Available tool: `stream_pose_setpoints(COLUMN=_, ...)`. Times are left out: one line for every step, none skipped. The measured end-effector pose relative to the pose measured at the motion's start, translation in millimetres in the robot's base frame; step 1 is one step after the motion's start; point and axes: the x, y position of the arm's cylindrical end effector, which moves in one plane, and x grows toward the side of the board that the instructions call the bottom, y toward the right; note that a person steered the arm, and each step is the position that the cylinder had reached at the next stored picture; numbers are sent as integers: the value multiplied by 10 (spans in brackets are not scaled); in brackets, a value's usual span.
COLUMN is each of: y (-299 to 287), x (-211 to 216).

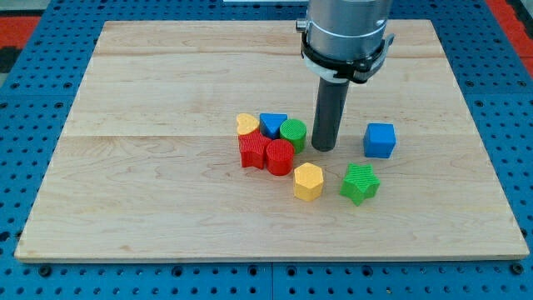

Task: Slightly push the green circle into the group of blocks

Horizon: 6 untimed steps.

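The green circle (293, 132) stands on the wooden board (166, 192) near the middle. It touches the blue triangle (272, 124) on its left and the red circle (280, 157) below it. The yellow heart (246, 125) and a red star-like block (253, 151) complete the group on the view's left. My tip (323, 147) is down on the board just to the right of the green circle, very close to it; whether it touches is unclear.
A blue cube (380, 140) sits to the right of my tip. A yellow hexagon (307, 181) and a green star (360, 183) lie toward the view's bottom. The arm's grey body (346, 33) hangs over the board's top edge.
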Motion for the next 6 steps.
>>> stream_pose_setpoints(y=-3, x=-62)
stream_pose_setpoints(y=-65, x=-65)
stream_pose_setpoints(y=-72, x=-59)
stream_pose_setpoints(y=-75, x=-59)
stream_pose_setpoints(y=-80, x=-59)
stream_pose_setpoints(y=-207, x=-59)
